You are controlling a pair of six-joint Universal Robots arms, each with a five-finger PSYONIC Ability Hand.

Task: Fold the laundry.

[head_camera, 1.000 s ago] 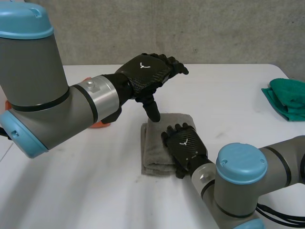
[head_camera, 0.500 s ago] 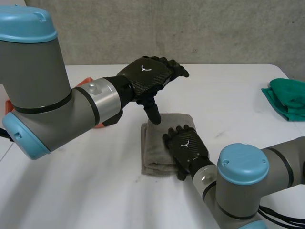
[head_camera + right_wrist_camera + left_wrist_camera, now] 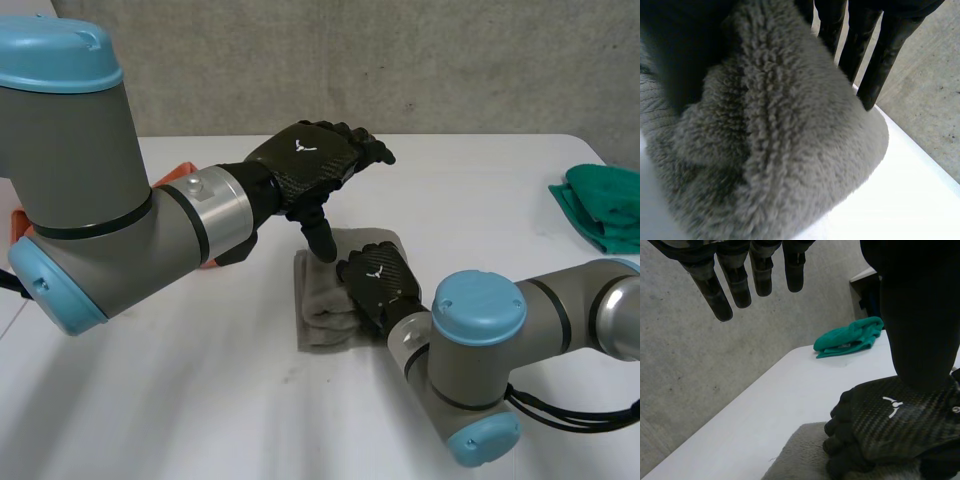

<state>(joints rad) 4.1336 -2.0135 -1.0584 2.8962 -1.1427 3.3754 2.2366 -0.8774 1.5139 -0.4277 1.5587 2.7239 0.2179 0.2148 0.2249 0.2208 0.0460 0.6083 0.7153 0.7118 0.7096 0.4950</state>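
Towel (image 3: 322, 300), grey and fleecy, was the piece of laundry in hand, and it lay as a thick folded bundle on the tabletop (image 3: 200, 380), with only the right hand placed against it. The right hand (image 3: 378, 285) rested palm-down on the towel's near right part; its own wrist view showed the pile swelling up under the palm and the fingers (image 3: 871, 60) running out straight past the towel's edge, and it was closing to grip the towel. The left hand (image 3: 305, 160) hovered above the towel's far edge, open, with its fingers (image 3: 735, 285) straight and clear of the cloth and only its thumb (image 3: 320, 238) pointing down to the towel's far left corner, still well above the cloth.

By my reading the step was to grasp the folded towel. To do it well, the right hand should close firmly on the layers together, since fleece this thick springs back. The left hand was well above the towel, so it should stay clear while the right hand gripped.

Well to the right of the towel, near the tabletop's edge, lay a green cloth (image 3: 605, 205), crumpled and apart from both hands, probably the next piece
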